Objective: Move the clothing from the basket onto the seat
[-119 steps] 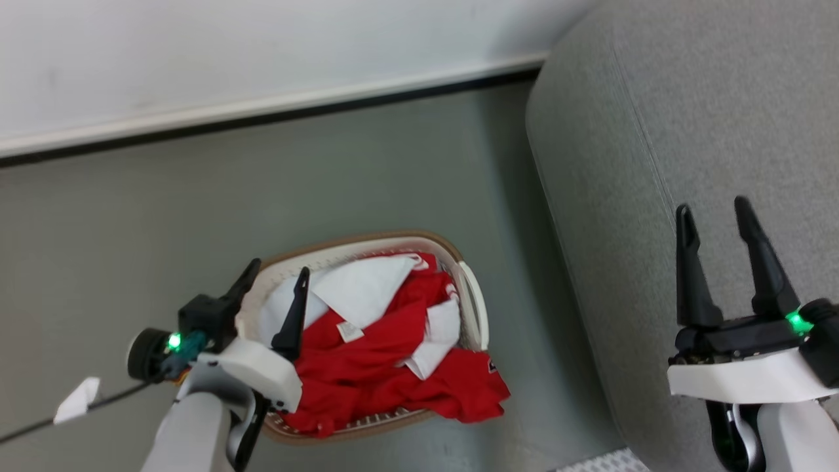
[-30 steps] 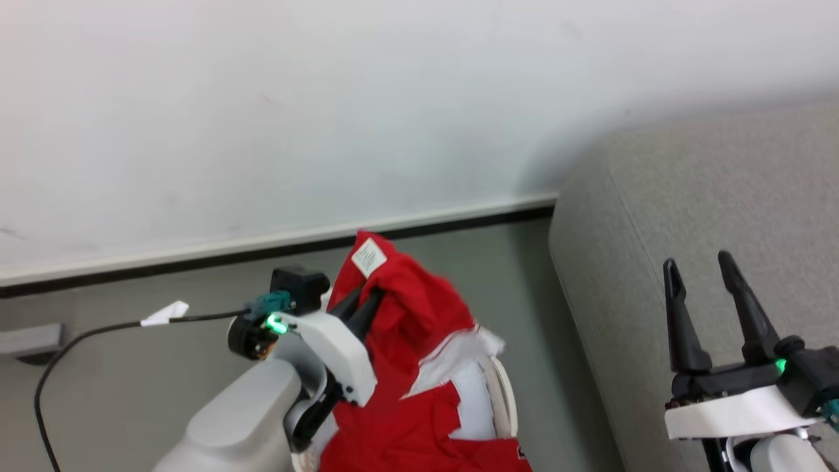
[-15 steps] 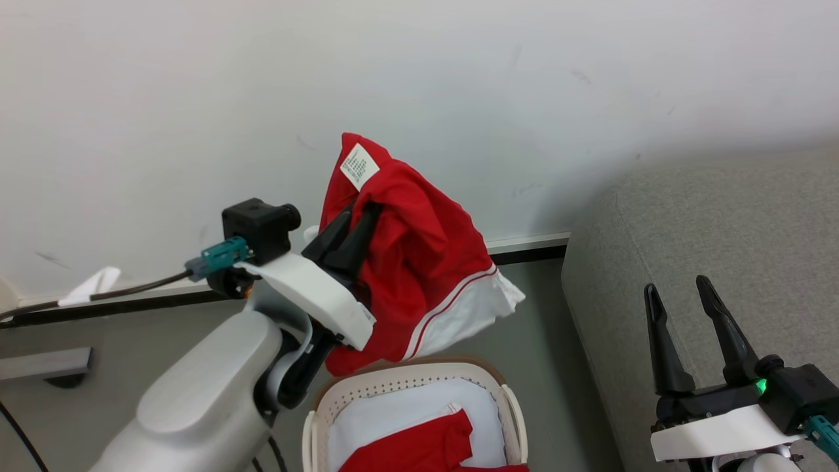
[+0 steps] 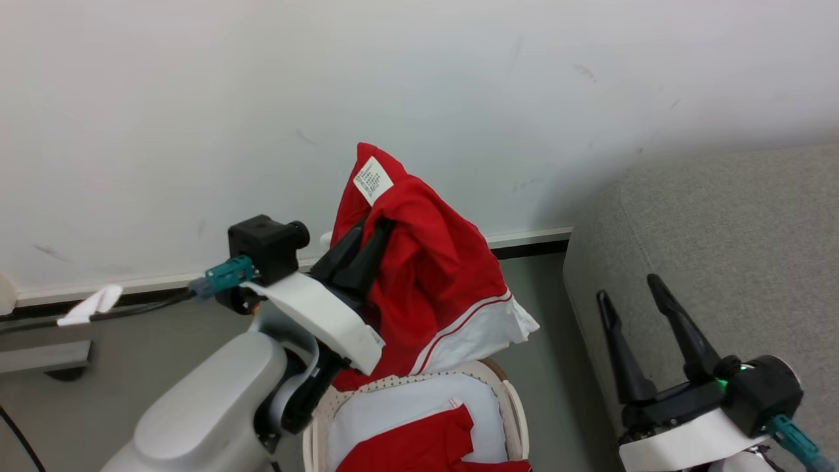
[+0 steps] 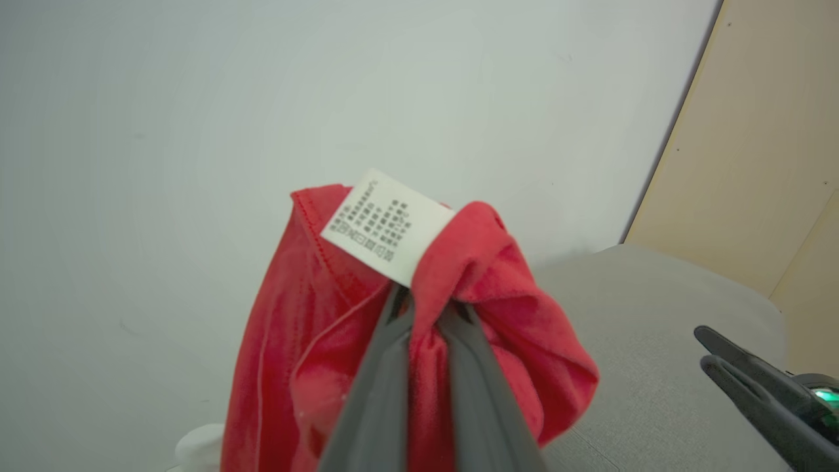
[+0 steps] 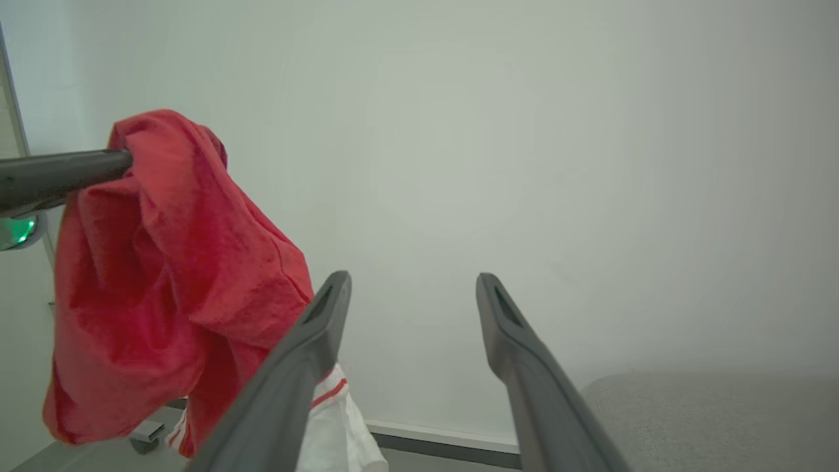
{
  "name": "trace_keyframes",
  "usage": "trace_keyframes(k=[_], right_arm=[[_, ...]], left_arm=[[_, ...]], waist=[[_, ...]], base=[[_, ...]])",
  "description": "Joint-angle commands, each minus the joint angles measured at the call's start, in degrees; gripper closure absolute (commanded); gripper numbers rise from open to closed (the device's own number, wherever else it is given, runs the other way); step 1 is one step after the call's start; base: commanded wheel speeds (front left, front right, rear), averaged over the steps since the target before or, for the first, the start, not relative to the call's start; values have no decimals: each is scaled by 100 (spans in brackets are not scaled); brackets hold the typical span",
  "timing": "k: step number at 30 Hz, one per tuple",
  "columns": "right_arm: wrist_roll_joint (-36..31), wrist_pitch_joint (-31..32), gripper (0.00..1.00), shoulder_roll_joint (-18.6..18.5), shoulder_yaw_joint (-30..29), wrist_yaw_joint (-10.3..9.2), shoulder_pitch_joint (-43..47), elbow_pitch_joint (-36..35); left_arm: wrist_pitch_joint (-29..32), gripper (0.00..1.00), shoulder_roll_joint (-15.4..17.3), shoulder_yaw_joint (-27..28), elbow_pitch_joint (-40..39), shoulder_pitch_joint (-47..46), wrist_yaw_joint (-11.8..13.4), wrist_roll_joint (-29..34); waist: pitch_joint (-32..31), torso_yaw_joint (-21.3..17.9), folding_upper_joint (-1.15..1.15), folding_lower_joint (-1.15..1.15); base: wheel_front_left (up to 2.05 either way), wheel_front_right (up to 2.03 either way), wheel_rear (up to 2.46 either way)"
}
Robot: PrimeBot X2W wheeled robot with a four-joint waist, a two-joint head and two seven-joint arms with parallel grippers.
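1. The basket (image 4: 514, 410) sits low, with more red clothing (image 4: 426, 449) inside.
2. The left gripper (image 4: 372, 226) is clamped on a red garment (image 4: 432, 282) hanging above the basket, its white hem near the rim.
3. The right gripper (image 4: 627, 287) is spread and empty beside the seat (image 4: 721, 216).
4. Best carried rightward and high, hem clear of the rim, releasing only over the seat.

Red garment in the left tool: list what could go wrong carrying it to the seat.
The left tool pinches only a small fold by the label of the red garment; the hanging bulk could slip out.
Its white hem hangs close over the basket rim and may snag.
The open right tool hovers at the seat edge; cloth could catch it.
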Motion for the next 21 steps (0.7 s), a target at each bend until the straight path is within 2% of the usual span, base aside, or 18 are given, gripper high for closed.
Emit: trace_keyframes(k=[1, 9, 21], right_arm=[[96, 5, 0, -77, 190, -10, -101, -13], [393, 5, 0, -587, 1360, -11, -645, 611], [1175, 310, 0, -982, 2896, -11, -1627, 1821]], left_arm=[[-39, 100, -13, -9, -25, 69, -23, -27], [-29, 100, -232, -267, -48, 128, -197, -38], [63, 100, -617, -825, -95, 250, -424, 106]], waist=[[15, 20, 0, 0], [-3, 246, 0, 0], [-161, 885, 0, 0]], base=[[0, 0, 0], [0, 0, 0], [0, 0, 0]])
